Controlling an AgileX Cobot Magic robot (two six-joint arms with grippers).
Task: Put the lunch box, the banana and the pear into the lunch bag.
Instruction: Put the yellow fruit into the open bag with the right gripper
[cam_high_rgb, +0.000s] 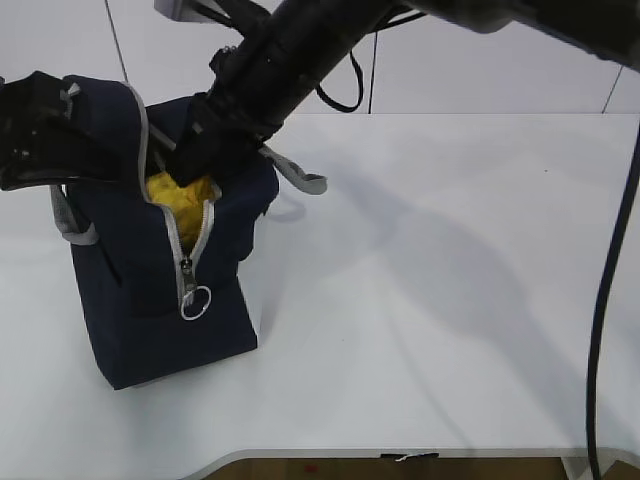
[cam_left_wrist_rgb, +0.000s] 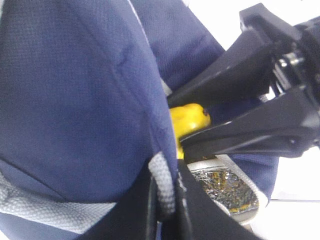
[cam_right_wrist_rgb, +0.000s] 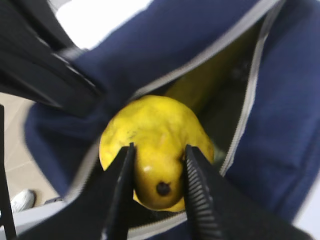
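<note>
Navy lunch bag (cam_high_rgb: 170, 310) standing on the white table (cam_high_rgb: 430, 300), zipper open, right gripper (cam_right_wrist_rgb: 159, 172) at the bag's mouth with jaws squeezing the yellow pear (cam_right_wrist_rgb: 155, 145), left gripper (cam_left_wrist_rgb: 162, 200) pinched tight on the bag's grey-edged rim, holding it open

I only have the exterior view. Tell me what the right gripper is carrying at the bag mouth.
Observer: The right gripper grips the pear, a finger on each side, at the opening of the lunch bag.
Operator: Report what the left arm is doing.
Observer: The left gripper is clamped on the bag's grey-trimmed edge.
Operator: Say what else is inside.
Observer: The left wrist view shows what looks like the lunch box low in the bag.
</note>
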